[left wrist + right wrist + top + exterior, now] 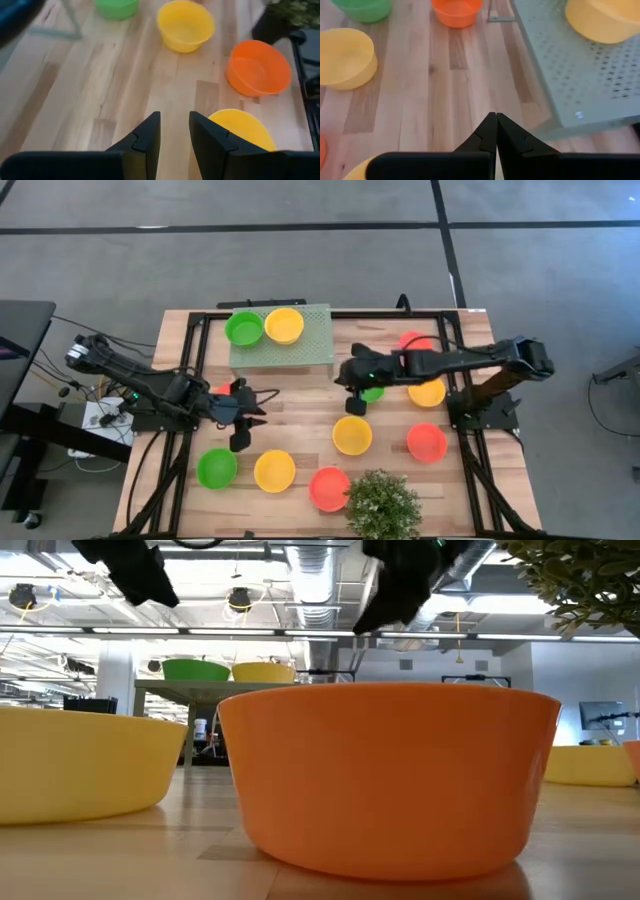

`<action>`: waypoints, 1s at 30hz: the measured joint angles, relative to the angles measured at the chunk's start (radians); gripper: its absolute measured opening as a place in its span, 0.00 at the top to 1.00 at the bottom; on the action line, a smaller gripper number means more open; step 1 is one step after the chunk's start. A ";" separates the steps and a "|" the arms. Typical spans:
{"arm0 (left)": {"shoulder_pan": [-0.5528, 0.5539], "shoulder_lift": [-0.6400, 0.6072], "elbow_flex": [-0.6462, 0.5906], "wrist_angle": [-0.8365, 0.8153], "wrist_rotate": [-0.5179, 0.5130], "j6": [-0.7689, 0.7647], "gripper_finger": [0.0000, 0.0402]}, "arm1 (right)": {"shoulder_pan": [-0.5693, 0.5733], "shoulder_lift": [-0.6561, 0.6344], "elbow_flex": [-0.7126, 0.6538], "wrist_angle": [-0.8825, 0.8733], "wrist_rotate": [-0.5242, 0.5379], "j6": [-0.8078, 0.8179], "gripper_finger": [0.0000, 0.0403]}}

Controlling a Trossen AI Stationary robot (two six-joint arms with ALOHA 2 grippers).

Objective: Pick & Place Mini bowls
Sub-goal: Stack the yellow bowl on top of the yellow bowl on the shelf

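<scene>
Several mini bowls lie spread over the wooden table. A green bowl (pixel 243 329) and a yellow bowl (pixel 284 325) stand on the pale green perforated stand (pixel 300 352). On the table stand a green (pixel 216 468), a yellow (pixel 274 471) and a red-orange bowl (pixel 330 487) near the front edge, then yellow (pixel 351 435), red (pixel 427 443) and yellow (pixel 427 392). My right arm partly covers a green one (pixel 372 392). My left gripper (pixel 255 405) (pixel 175 132) hovers open and empty left of centre. My right gripper (pixel 352 405) (pixel 496 125) hovers shut and empty beside the stand.
A bushy potted plant (pixel 381 502) stands at the near edge, right of the red-orange bowl. A red bowl (pixel 413 340) sits behind my right arm, and another red one (pixel 224 390) beside my left gripper. Bare wood (pixel 300 405) lies between the two grippers.
</scene>
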 joint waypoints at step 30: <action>0.071 0.377 0.000 0.131 0.431 0.069 0.62 | -0.022 -0.088 -0.182 0.256 -0.073 0.052 1.00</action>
